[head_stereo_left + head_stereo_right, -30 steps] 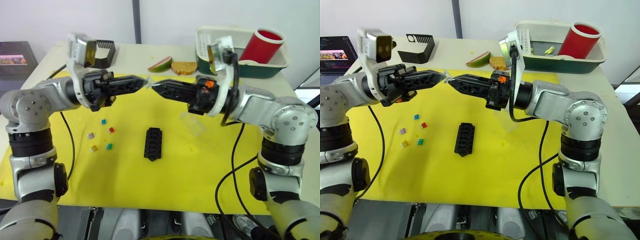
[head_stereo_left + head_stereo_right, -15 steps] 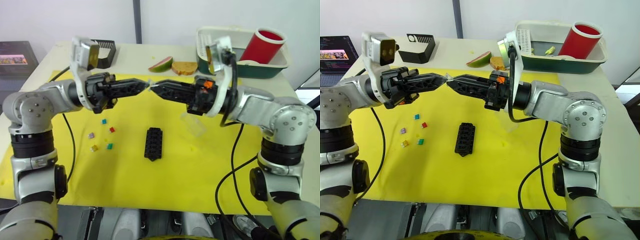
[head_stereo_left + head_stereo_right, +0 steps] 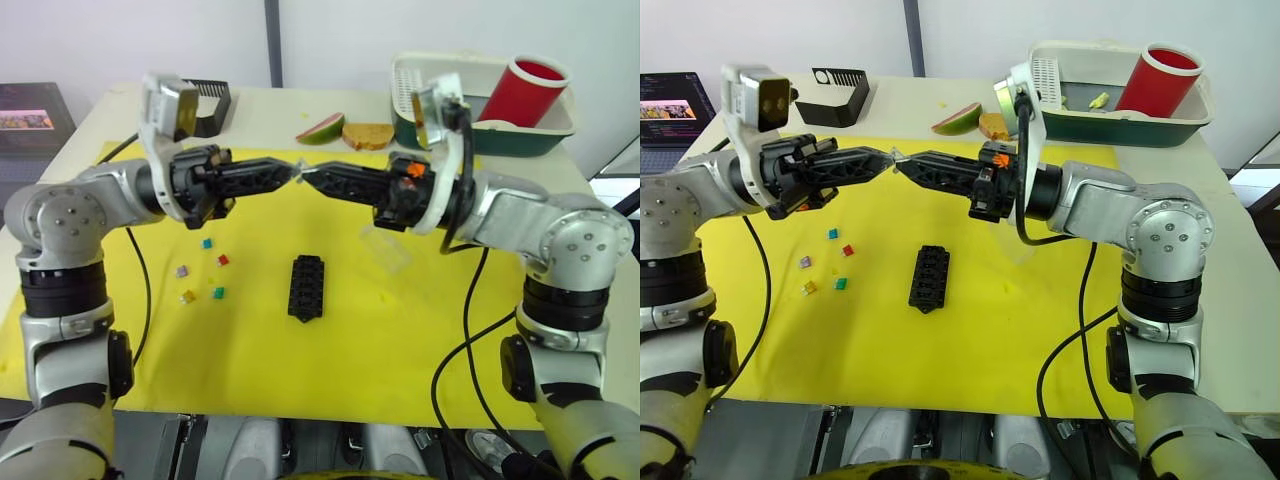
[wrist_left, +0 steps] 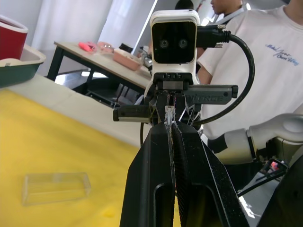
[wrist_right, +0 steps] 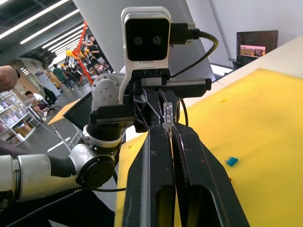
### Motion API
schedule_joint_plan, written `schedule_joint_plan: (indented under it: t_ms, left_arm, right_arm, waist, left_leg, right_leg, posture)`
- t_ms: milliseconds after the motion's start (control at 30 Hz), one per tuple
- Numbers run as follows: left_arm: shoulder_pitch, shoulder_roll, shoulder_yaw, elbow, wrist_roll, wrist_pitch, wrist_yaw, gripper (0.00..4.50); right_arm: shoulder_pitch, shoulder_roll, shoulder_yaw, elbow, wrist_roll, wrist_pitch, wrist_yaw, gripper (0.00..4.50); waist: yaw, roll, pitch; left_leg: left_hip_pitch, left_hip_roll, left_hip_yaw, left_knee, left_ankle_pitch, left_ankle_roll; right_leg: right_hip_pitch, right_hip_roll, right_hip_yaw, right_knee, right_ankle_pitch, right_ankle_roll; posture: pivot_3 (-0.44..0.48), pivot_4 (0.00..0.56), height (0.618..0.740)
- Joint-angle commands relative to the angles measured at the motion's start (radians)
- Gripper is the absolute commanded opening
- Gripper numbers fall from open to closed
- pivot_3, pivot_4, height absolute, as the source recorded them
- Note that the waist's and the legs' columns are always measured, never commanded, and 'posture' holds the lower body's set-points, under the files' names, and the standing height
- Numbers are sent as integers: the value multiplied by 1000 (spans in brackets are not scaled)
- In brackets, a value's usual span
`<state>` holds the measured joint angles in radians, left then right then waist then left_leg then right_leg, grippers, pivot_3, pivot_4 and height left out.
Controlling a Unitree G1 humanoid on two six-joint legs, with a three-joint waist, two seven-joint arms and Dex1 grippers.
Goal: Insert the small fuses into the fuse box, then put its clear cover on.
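- Head views: the left gripper [image 3: 290,176] and right gripper [image 3: 308,177] are meeting tip to tip above the yellow mat [image 3: 400,350], beyond the fuse box [image 3: 307,287], both pinching one clear fuse [image 3: 897,157]. I read this as a mid-air handover or regrip to square it up for a slot.
- The fuse box is lying flat on the mat, its slots looking unfilled; five coloured fuses [image 3: 207,243] are waiting just left of it, and the clear cover [image 3: 386,247] is sitting to its right, kept aside for last.
- Left wrist view: the left fingers are pressing together on the fuse's lower end.
- Right wrist view: the right fingers are clamping its other end, fuse upright between the tips.
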<state>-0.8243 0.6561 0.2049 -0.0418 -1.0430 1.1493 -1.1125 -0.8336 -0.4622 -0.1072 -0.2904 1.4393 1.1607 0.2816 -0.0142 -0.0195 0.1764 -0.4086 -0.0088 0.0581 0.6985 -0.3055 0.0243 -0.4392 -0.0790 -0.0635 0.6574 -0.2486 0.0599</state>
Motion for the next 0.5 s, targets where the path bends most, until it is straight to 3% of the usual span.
schedule_joint_plan:
  t_ms: [33, 67, 100, 200, 333, 500]
  left_arm:
    - [10, 58, -33, -32, 47, -27, -13, 0]
    - [17, 82, -50, -42, 68, -36, -19, 684]
    - [26, 105, -64, -55, 86, -48, -27, 948]
    - [110, 208, -130, -131, 186, -156, -107, 2394]
    - [250, 303, -247, -211, 366, -375, -194, 4399]
    - [359, 275, -321, -252, 477, -538, -209, 4460]
  right_arm:
    - [-29, -34, 10, -52, -3, -5, 35, 42]
    - [-29, -57, 26, -62, -35, 0, 62, 0]
    - [-28, -86, 49, -77, -77, -1, 95, 0]
    - [-12, -202, 185, -137, -287, -59, 252, 0]
    - [19, -322, 405, -173, -593, -254, 499, 0]
    - [36, -322, 565, -140, -828, -409, 641, 0]
  waist:
    - [0, 0, 0]
    - [0, 0, 0]
    - [0, 0, 0]
    - [-1, 1, 0]
    - [1, 1, 0]
    - [4, 1, 1]
  left_leg:
    - [0, 0, 0, 0, 0, 0]
    - [0, 0, 0, 0, 0, 0]
    - [0, 0, 0, 0, 0, 0]
    - [0, 0, 0, -1, -1, 1]
    - [0, 0, 0, -2, -1, 2]
    - [-1, 0, 0, -1, -1, 3]
  right_leg:
    - [0, 0, 0, 0, 0, 0]
    - [0, 0, 0, 0, 0, 0]
    - [0, 0, 0, 0, 0, 0]
    - [0, 0, 0, -2, 0, 0]
    - [0, 1, 0, -4, 0, 0]
    - [1, 0, 0, -5, 0, 0]
  posture:
    - [0, 150, 740]
    - [0, 150, 740]
    - [0, 150, 740]
    - [0, 150, 740]
    - [0, 150, 740]
    - [0, 150, 740]
